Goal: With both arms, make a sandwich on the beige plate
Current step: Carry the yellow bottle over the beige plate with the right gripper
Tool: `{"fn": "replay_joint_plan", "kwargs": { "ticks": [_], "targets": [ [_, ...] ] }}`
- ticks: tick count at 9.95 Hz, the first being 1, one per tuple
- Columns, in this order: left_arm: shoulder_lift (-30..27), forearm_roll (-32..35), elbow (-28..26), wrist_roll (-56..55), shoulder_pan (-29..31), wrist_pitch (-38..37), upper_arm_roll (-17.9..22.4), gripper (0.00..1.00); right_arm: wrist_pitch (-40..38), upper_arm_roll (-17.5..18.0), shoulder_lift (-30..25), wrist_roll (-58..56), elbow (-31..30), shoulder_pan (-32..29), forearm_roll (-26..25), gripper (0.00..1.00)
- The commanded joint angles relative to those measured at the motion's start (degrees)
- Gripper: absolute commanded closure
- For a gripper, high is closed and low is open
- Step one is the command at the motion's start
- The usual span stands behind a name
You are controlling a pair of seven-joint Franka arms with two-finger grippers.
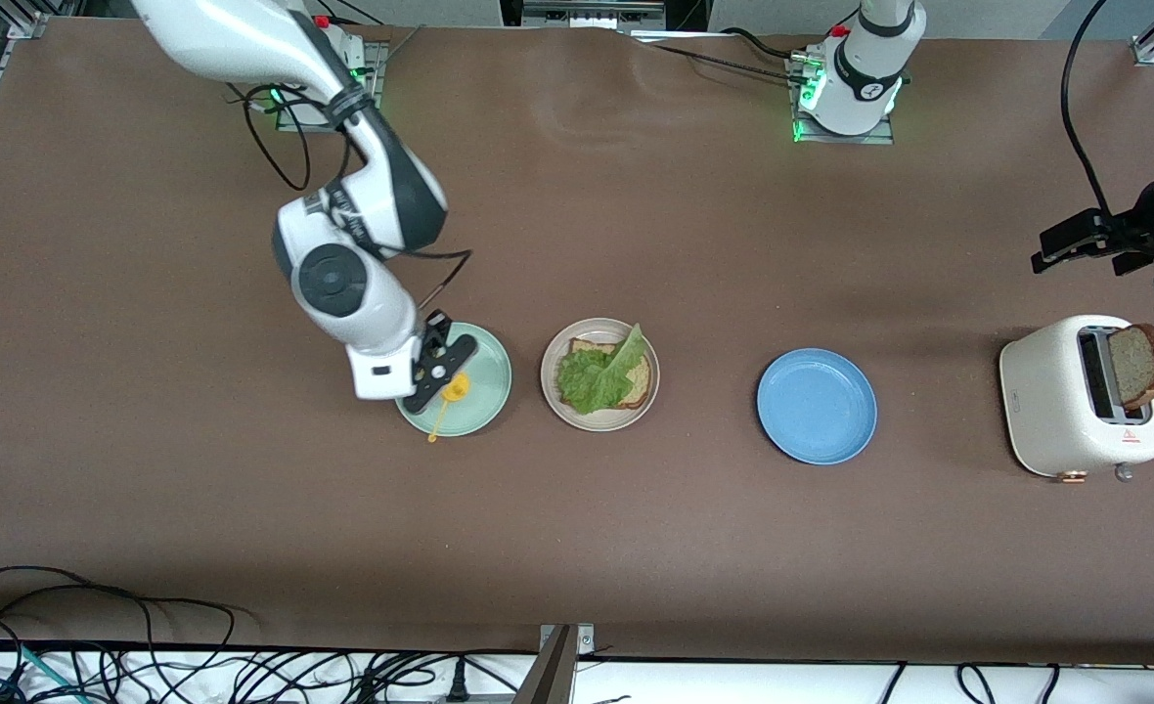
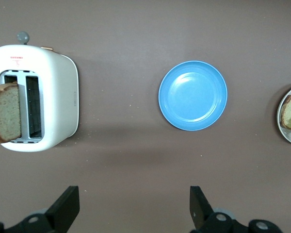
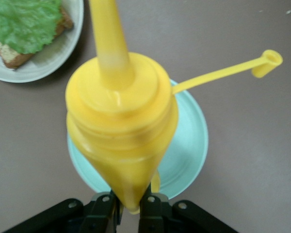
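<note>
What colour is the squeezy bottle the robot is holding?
Yellow: the squeeze bottle shows best in the right wrist view.

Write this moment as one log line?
right gripper: shut on mustard bottle, over mint plate | left gripper: open, waiting | beige plate: bread, lettuce

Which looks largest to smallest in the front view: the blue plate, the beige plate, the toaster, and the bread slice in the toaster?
1. Toaster
2. Blue plate and beige plate: the blue looks slightly wider, but they are too close to rank firmly
3. Bread slice
</note>
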Motion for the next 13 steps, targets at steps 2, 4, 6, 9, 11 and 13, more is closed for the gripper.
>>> {"fn": "replay_joint_plan", "kwargs": {
  "ticks": [2,4,6,9,11,13],
  "targets": [
    [1.2,-0.4,0.9,-0.4,-0.2,-0.2,-0.1,0.00,-12.4,-4.2,5.4,9.5,11.7,9.6,-5.1,1.00],
    [1.2,-0.3,1.2,-0.4,-0.1,0.0,0.0,0.00,-16.7,-10.0,8.7,9.8,16.1,16.6,-5.1,1.00],
    [1.3,4.8,1.2,-0.1,-0.2,-0.1,0.0,0.00,-20.6,-15.1,12.5,11.0,20.6,22.9,-5.0,1.00],
    [1.7,5.6,1.2,-0.3,-0.2,-0.1,-0.4,0.00,-27.4,-16.9,19.8,11.2,29.1,27.0,-5.4,1.00],
    [1.5,5.3,1.2,-0.3,-0.1,-0.2,-1.1,0.00,-29.2,-17.5,21.0,10.9,30.3,29.4,-8.4,1.00],
    [1.5,5.3,1.2,-0.4,-0.1,-0.2,-1.3,0.00,-31.6,-19.6,21.8,10.4,30.3,32.2,-8.6,1.00]
  ]
}}
